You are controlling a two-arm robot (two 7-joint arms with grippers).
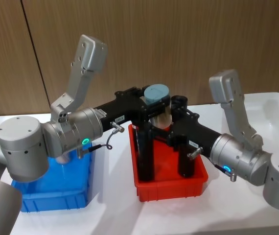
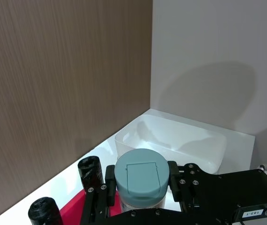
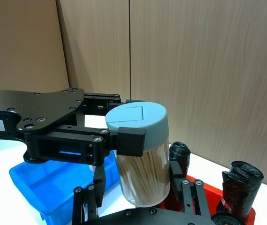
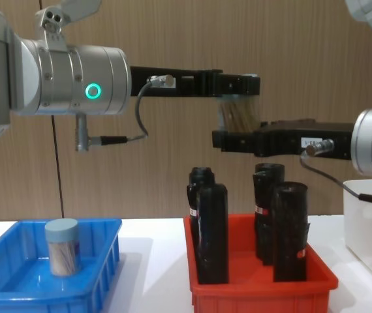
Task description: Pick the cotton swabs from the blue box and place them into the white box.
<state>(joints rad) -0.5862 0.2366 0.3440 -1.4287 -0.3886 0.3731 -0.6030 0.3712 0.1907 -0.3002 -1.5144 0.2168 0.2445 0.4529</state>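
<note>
Above the red bin (image 4: 259, 288), the left claw (image 4: 239, 85) is clamped on the lid of an upright cotton swabs jar (image 4: 237, 115). The right claw (image 4: 229, 139) sits at the jar's lower body; whether it grips, I cannot tell. A second jar (image 4: 62, 246) stands in the blue box (image 4: 16, 295), and the white box (image 4: 369, 225) is at the far right.

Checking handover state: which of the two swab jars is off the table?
The jar held by its lid in the left gripper above the red bin, right gripper at its body. The other jar stands in the blue box.
</note>
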